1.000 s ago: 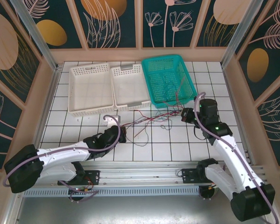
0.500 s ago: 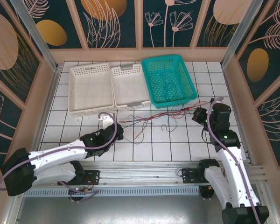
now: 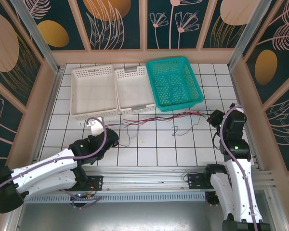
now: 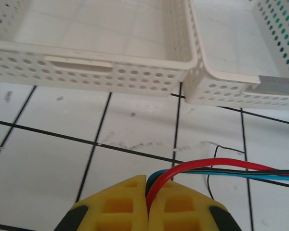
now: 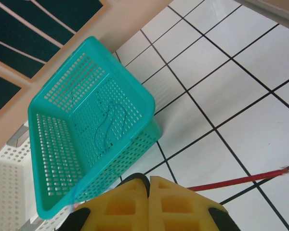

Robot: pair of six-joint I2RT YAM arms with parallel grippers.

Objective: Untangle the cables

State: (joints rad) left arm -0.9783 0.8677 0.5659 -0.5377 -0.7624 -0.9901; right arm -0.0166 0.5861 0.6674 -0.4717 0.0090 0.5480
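The cables (image 3: 166, 117), thin red, black and blue wires, run in a nearly taut line across the tiles between my two grippers. My left gripper (image 3: 114, 134) is shut on one end of the bundle; in the left wrist view red, black and blue cables (image 4: 221, 166) come out of the closed yellow fingertips (image 4: 130, 192) of the left gripper (image 4: 148, 182). My right gripper (image 3: 215, 117) is shut at the other end. In the right wrist view a red cable (image 5: 241, 180) sticks out beside the closed right gripper (image 5: 148, 185). One dark blue cable (image 3: 174, 90) lies in the teal basket (image 3: 199, 94).
Two white baskets (image 3: 77, 114) (image 3: 119, 103) stand at the back left, beside the teal basket (image 5: 149, 103). A loose black wire (image 3: 175, 129) lies on the tiles below the stretched bundle. Wooden walls close in the table on both sides.
Both grippers have drawn apart, the left one leftward, the right one rightward. The bundle has been pulled out from the teal basket's front and stretched into a line.
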